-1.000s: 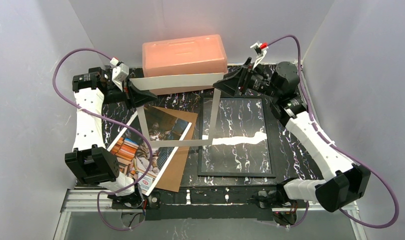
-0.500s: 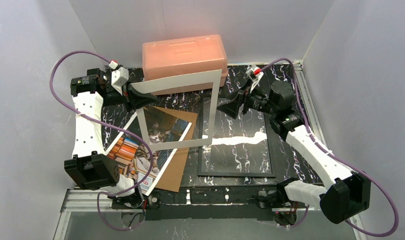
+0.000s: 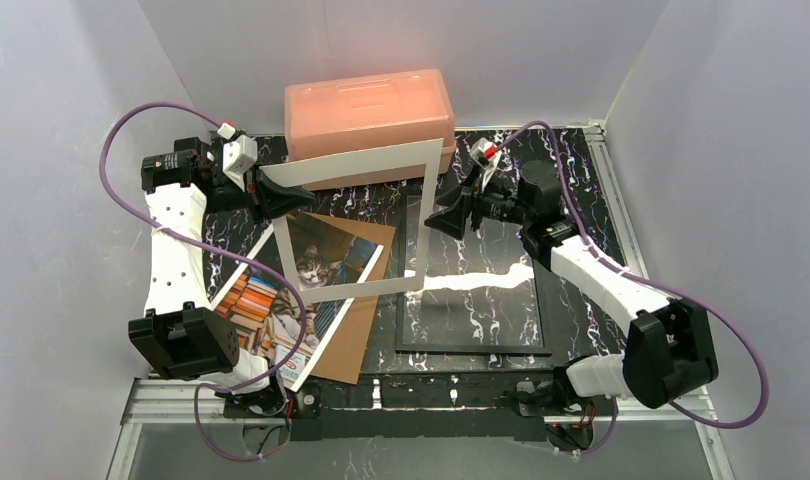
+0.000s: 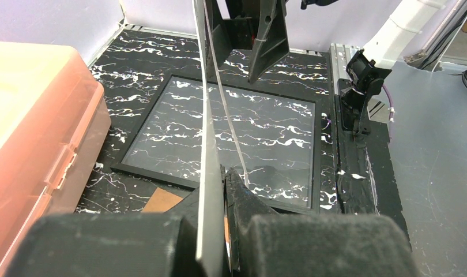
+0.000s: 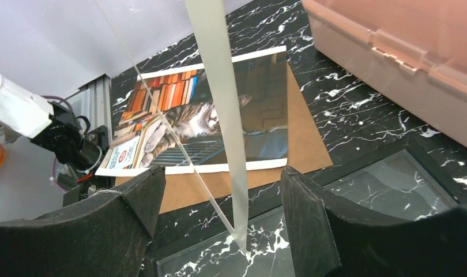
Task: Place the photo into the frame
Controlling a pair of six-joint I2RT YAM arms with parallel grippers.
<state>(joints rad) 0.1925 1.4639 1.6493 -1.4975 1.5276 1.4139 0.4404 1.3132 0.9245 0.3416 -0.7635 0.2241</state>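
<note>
The photo (image 3: 271,305), a cat print with orange books, lies face up on a brown backing board (image 3: 356,335) at the left; it also shows in the right wrist view (image 5: 185,124). The black frame (image 3: 543,300) with its clear pane lies flat right of centre (image 4: 277,133). My left gripper (image 3: 279,192) is shut on the far left corner of a white window mat (image 3: 361,163), seen edge-on between the jaws (image 4: 207,115). The mat hangs tilted, its near right corner on the pane. My right gripper (image 3: 433,218) is open, and the mat's right strip (image 5: 219,104) stands untouched between its fingers (image 5: 222,173).
A peach plastic box (image 3: 369,108) stands at the back, just beyond the mat (image 5: 404,57). The black marbled table (image 3: 581,170) ends at a metal rail on the right. White walls close in on both sides.
My right gripper has come away from the mat's far right corner and moved nearer and leftward along its right strip. The left gripper still holds the mat, which has tilted slightly.
</note>
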